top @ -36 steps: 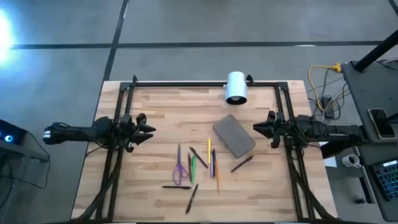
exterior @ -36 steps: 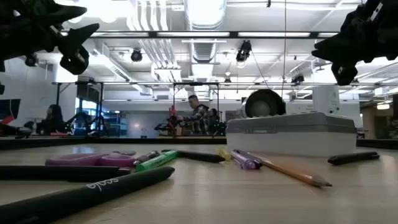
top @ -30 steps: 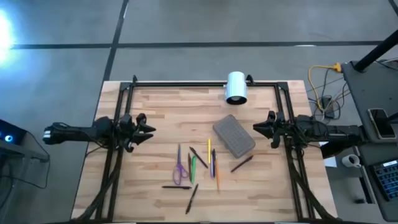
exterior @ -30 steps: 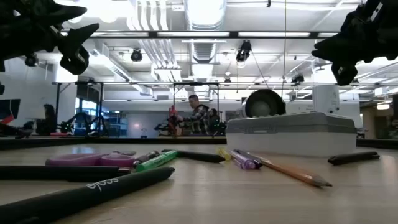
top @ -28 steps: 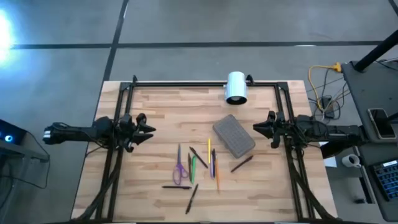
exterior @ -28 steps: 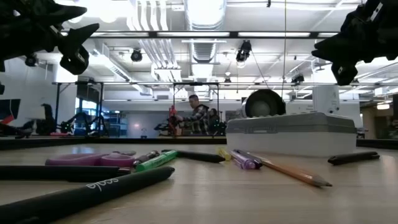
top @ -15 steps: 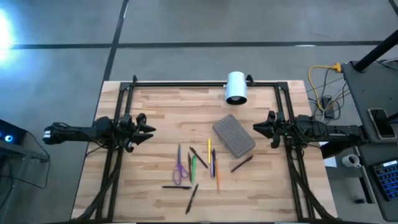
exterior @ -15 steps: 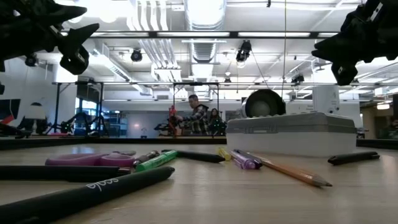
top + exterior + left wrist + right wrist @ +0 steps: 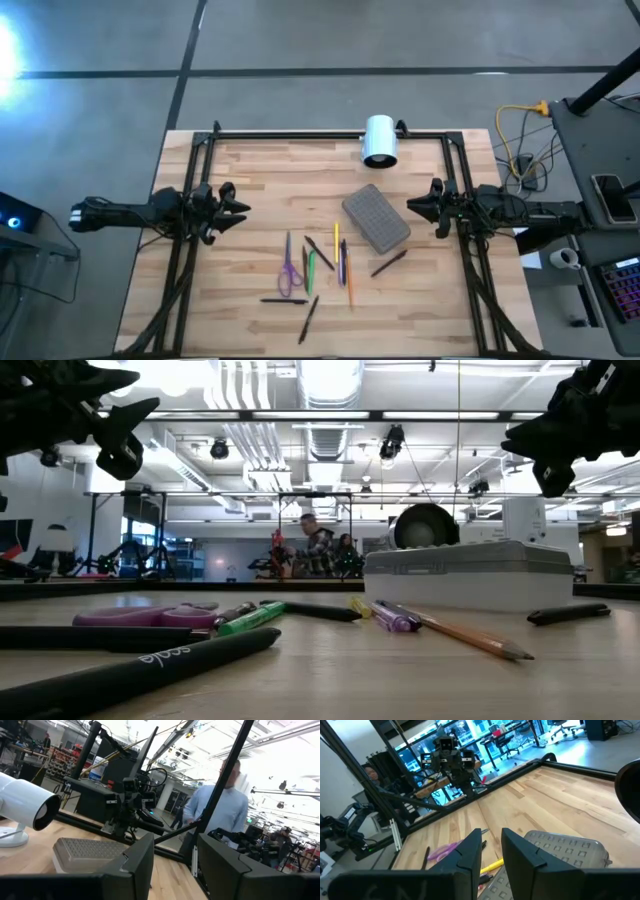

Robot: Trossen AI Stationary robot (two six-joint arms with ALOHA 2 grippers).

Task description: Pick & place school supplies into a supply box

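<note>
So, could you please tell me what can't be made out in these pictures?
- Box: its lid hides the contents in every view.
- Pens: too thin in the high view for an exact count.
- Scissors: low view shows only the purple handles; blades not visible.
- Person: blurred in the left wrist view, partly behind a black frame bar.

Supply box (image 9: 376,218) right of pens (image 9: 340,262); scissors (image 9: 289,270) leftmost.

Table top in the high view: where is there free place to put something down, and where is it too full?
Bare wood lies between the left gripper and the supply box, and along the far rail left of the white cylinder. It is crowded near the front, around the scissors and pens.
</note>
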